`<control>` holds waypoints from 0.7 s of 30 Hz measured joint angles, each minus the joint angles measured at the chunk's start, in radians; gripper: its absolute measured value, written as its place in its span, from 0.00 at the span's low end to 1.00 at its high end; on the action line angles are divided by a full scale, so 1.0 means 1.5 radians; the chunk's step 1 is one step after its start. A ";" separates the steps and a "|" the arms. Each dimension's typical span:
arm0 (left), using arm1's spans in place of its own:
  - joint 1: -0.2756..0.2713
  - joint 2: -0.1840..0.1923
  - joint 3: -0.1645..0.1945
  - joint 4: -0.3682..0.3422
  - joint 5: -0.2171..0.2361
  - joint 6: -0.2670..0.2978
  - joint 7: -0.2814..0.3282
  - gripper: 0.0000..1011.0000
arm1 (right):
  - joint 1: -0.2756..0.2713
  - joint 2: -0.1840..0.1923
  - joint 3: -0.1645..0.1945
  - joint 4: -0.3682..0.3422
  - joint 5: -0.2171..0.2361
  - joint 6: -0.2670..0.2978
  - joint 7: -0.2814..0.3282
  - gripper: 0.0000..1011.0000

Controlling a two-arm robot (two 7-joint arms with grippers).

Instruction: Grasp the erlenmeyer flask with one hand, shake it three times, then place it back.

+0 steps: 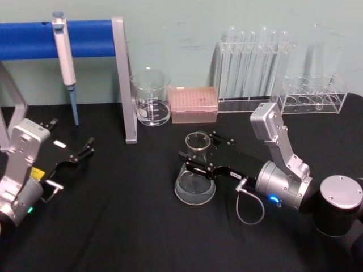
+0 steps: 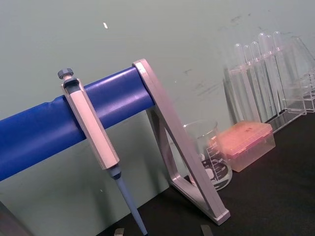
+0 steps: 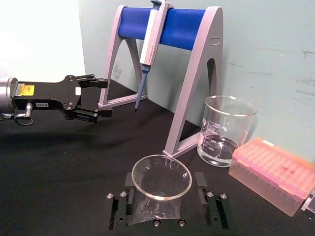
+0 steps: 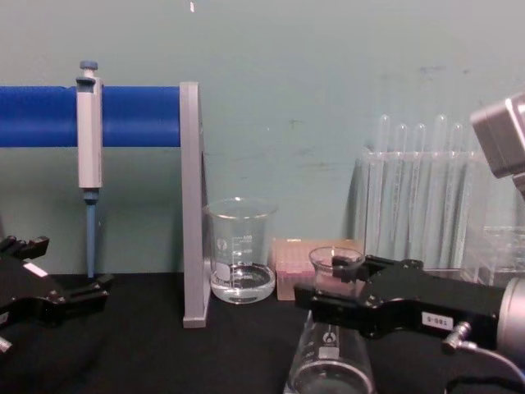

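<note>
Right gripper (image 1: pixel 198 146) hangs unclenched, one finger on each side of the erlenmeyer flask (image 1: pixel 194 187) neck. The flask stands upright on the black table (image 1: pixel 125 226), in front of the blue-barred stand (image 1: pixel 125 85), the beaker (image 1: pixel 151 99) and the pink tip box (image 1: pixel 194 105). Seen side-on in the chest view, the flask bears a white printed mark and the gripper a small white label with unreadable digits. The right wrist view shows the left gripper (image 3: pixel 106 98) parked, fingers apart, with a yellow sticker.

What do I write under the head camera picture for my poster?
Right end effector open around the neck of the erlenmeyer flask; left end effector parked near the pipette stand.
</note>
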 joint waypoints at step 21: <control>0.000 0.000 0.000 0.000 0.000 0.000 0.000 0.99 | -0.002 -0.001 0.005 -0.003 0.010 -0.002 0.005 0.45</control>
